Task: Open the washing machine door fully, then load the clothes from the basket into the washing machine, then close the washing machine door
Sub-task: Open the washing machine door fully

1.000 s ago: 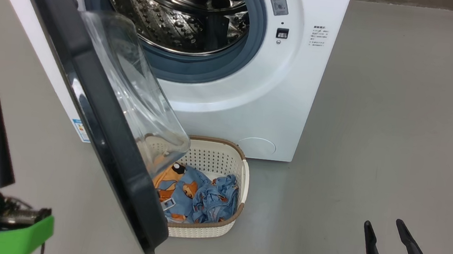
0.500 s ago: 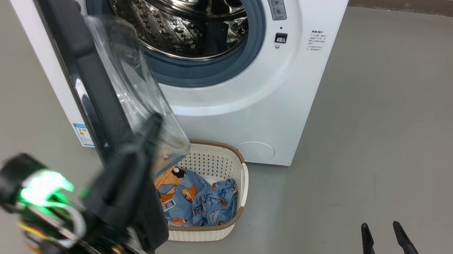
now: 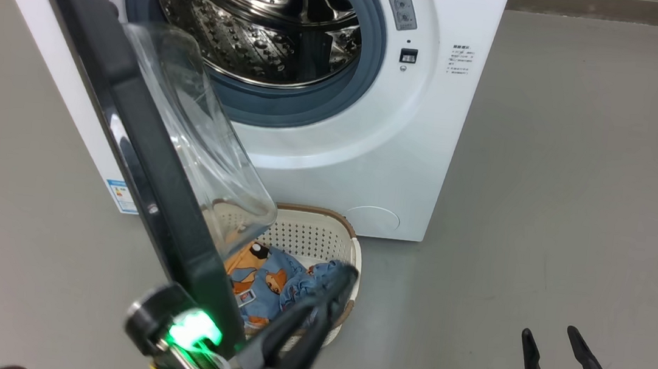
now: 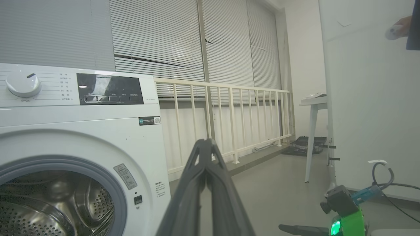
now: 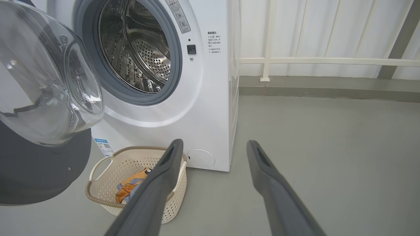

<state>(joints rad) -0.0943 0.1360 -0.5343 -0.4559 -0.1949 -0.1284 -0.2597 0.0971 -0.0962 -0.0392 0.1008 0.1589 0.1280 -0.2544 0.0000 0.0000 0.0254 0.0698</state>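
Note:
The washing machine [image 3: 405,156] stands with its steel drum [image 3: 261,18] exposed. The washing machine door [image 3: 128,114] hangs open on the left, its black rim edge-on and its clear glass bowl bulging to the right. Under the door's lower end sits the basket [image 3: 323,239] on the floor, holding the clothes [image 3: 267,279], light blue with orange figures. My left gripper [image 3: 347,270] is shut and empty, its tip over the basket's near right side. My right gripper [image 3: 549,332] is open and empty at the lower right, well clear of the basket [image 5: 131,164].
The door's glass bowl [image 5: 42,82] overhangs the basket's left half. Bare grey floor [image 3: 581,174] spreads to the right of the machine. A white railing [image 4: 229,121] and a white table [image 4: 313,101] stand beyond, and a person's hand [image 4: 398,29] shows high on the right.
My left gripper has swung from left of the door, across below it, to the basket's near right side. The right gripper has barely moved. The camera shifted slightly.

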